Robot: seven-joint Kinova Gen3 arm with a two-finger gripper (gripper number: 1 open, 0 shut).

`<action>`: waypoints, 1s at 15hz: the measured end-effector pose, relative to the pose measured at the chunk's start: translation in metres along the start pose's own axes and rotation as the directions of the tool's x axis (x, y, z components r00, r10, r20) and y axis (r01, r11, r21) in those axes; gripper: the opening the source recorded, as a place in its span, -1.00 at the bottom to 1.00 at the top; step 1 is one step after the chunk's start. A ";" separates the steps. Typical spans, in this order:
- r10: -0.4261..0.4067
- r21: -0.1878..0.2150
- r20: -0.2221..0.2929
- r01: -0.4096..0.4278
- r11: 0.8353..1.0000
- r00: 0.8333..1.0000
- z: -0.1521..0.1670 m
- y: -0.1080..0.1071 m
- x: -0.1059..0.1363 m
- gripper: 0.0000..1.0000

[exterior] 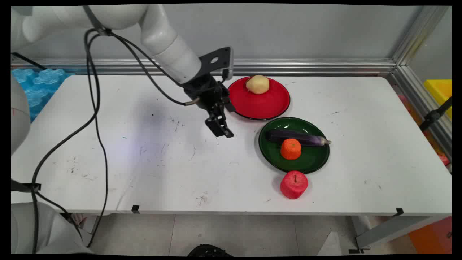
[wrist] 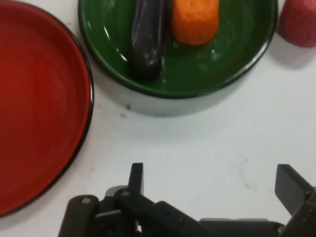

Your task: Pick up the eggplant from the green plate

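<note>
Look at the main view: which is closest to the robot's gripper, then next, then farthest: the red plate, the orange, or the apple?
From the gripper:
1. Red plate, just beyond it, toward the wall.
2. Orange, on the green plate off to its side, against the eggplant.
3. Apple, on the table past the green plate's near rim.

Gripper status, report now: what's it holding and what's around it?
Gripper open, empty, above bare table. Nearest: red plate with potato, green plate holding eggplant and orange. Apple beside green plate. Nothing between the fingers.
</note>
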 end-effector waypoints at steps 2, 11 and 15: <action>0.007 0.005 -0.018 -0.007 1.000 1.000 0.013 -0.006 0.005 1.00; 0.057 0.014 -0.106 -0.055 0.998 0.993 0.093 -0.033 0.036 1.00; 0.097 0.014 -0.123 -0.096 0.995 0.988 0.124 -0.041 0.042 1.00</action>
